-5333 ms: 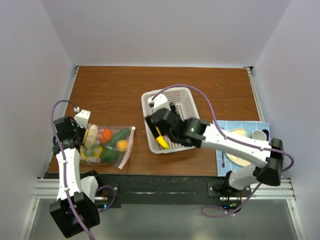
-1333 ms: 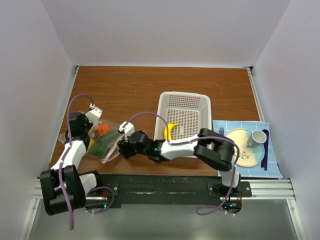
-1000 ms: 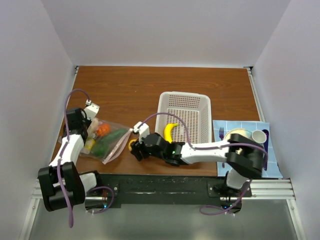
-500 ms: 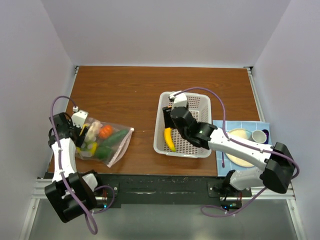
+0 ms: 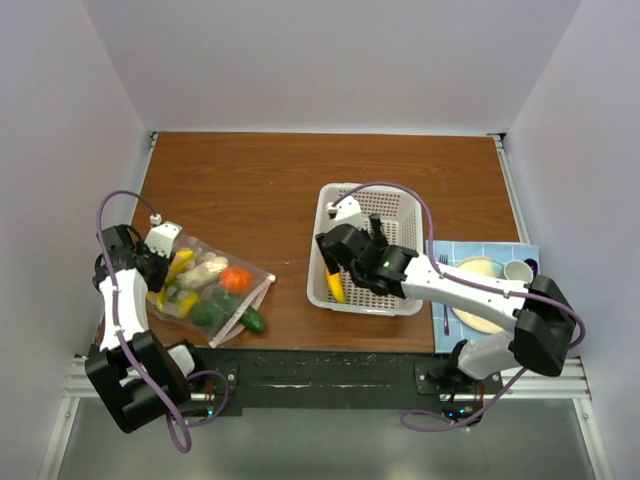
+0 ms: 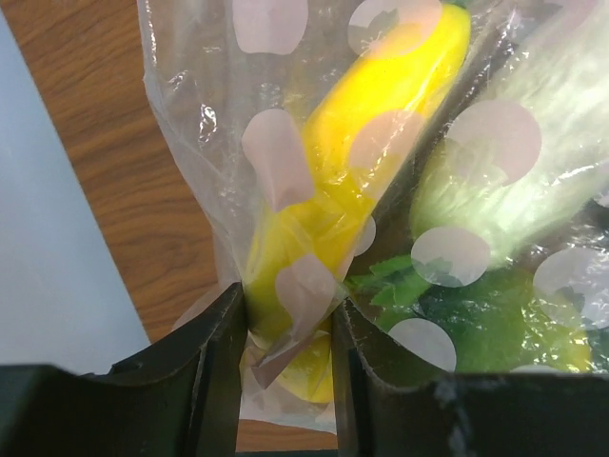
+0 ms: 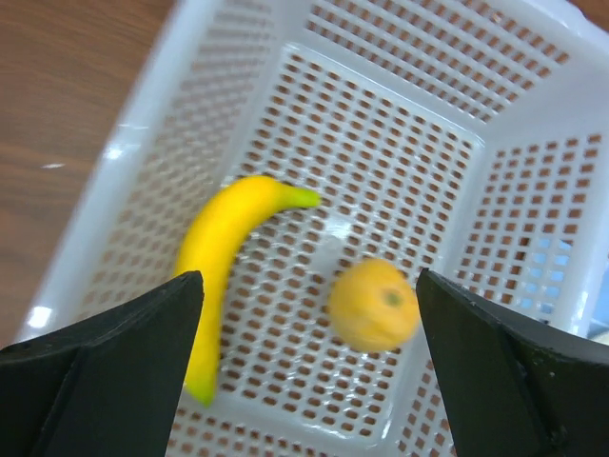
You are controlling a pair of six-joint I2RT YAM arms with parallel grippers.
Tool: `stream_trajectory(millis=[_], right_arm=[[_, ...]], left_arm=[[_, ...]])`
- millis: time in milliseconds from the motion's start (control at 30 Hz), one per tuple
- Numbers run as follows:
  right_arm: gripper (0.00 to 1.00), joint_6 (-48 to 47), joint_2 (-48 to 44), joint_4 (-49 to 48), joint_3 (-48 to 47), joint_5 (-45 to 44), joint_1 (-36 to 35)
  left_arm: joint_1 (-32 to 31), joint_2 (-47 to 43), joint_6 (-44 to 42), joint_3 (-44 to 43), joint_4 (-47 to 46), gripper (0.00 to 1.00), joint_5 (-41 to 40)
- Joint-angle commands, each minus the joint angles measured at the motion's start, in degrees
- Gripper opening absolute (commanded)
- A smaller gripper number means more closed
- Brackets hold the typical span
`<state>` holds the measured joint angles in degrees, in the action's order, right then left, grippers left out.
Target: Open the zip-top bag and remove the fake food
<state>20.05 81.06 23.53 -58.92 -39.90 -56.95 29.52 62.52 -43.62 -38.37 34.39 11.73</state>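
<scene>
Left claw (image 6: 290, 328) is clamped on a corner of the zip-top bag (image 5: 205, 290), at the counter's (image 5: 250, 190) left side. Fake food (image 5: 235, 279) lies inside. Right claw (image 7: 304, 381) hangs spread wide over the basket (image 7: 400, 162), which contains a banana (image 7: 224, 257) and an orange (image 7: 373, 305).

Bright, even light is filling all views, glinting on the zip-top bag (image 6: 190, 143), while the basket (image 7: 143, 114) rim is blurring.

zip-top bag (image 6: 186, 114) clear crinkly plastic, banana (image 7: 224, 252) glossy smooth plastic, basket (image 7: 381, 86) perforated plastic, table (image 5: 260, 170) wood-grain, semi-matt
</scene>
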Motion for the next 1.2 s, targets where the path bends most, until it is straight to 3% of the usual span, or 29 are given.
stream_trajectory(millis=[0, 167, 267, 433, 700, 1033, 1133, 1167], right_arm=[[0.99, -3.0, -1.0, -1.47, -6.9, -4.22, -12.64], [0.99, -4.93, 7.95, -4.97, -10.35, -3.01, -25.46], [0.99, -4.5, 10.78, -10.24, -7.9, 0.86, -27.42], [0.96, -4.49, 14.12, -19.91, -4.46, 7.29, -27.51], [0.96, -7.49, 22.21, -27.12, -8.31, 10.45, -26.73], [0.89, -3.71, 29.07, -33.72, -9.55, 14.67, -21.99], [0.79, -2.04, 28.9, -35.92, -7.36, 17.05, -20.66], [0.7, -1.95, 28.81, -36.01, -7.01, 17.31, -20.66]], left_arm=[[0.28, -0.82, 1.86, -2.68, 4.1, 0.19, 5.59], [0.28, -1.35, 2.57, -0.14, 3.4, 0.16, 4.45], [0.28, -2.23, 2.39, 1.45, 2.79, 0.15, 3.57], [0.28, -3.55, 1.52, 2.42, 1.65, 0.15, 1.63], [0.28, -3.11, 1.25, 2.77, 0.94, 0.15, 1.19], [0.28, -1.7, 1.08, 3.3, 0.85, 0.09, 1.28], [0.28, -1.88, 0.46, 3.13, 0.5, 0.06, 0.49], [0.28, -1.88, 0.37, 3.13, 0.33, 0.06, 0.23]])
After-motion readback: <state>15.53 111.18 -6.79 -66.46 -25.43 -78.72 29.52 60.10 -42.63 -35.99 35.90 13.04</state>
